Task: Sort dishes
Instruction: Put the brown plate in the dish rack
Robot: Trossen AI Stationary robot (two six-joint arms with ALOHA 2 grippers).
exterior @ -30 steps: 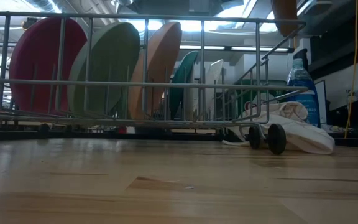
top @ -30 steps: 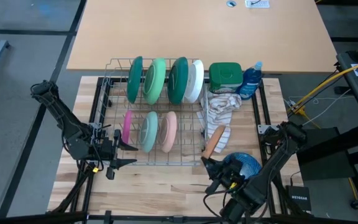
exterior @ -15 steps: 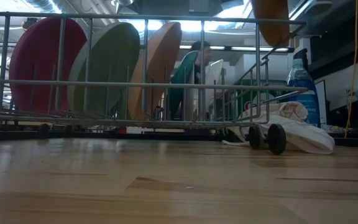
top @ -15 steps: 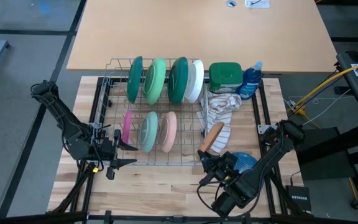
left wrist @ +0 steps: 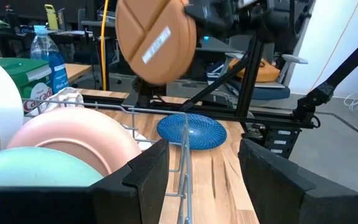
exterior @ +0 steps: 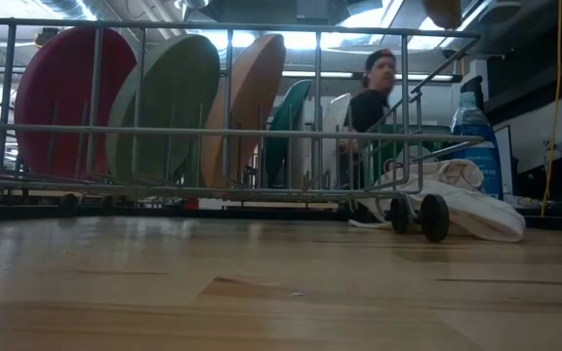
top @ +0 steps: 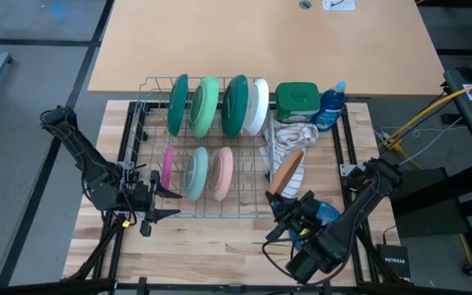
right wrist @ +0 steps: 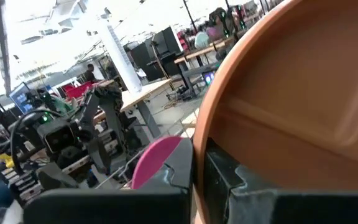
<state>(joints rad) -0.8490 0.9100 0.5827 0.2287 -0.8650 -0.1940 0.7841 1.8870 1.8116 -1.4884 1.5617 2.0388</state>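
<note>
My right gripper [top: 278, 197] is shut on a brown plate [top: 286, 173], held on edge above the table just off the wire rack's [top: 244, 215] right end. The left wrist view shows the brown plate [left wrist: 156, 40] in the air, its underside with a sticker turned to that camera. A navy plate [top: 324, 215] lies flat on the wood by the right arm. In the rack stand dark green, light green and white plates [top: 220, 105] at the back, and pink and pale teal ones [top: 197, 172] in front. My left gripper [top: 151, 201] waits open at the rack's left end. My right gripper pinches the brown plate's rim [right wrist: 201, 155] between its two fingers, one on each face. The fingers [right wrist: 166, 171] come level from the table's near side. The plate stands on edge beyond the fingers, lifted clear of table and rack.
A beige-and-white cloth [top: 289, 139] lies right of the rack, with a green lidded tub [top: 296, 98] and a blue bottle [top: 331, 105] behind it. A person [exterior: 374, 93] shows in the room beyond the rack. Bare wood [top: 211, 238] lies in front of the rack.
My right gripper has carried the brown plate up and a little toward the table's far edge, still shut on its rim. In the low view the plate's lower edge has risen almost out of the picture. A person has walked past behind the rack.
</note>
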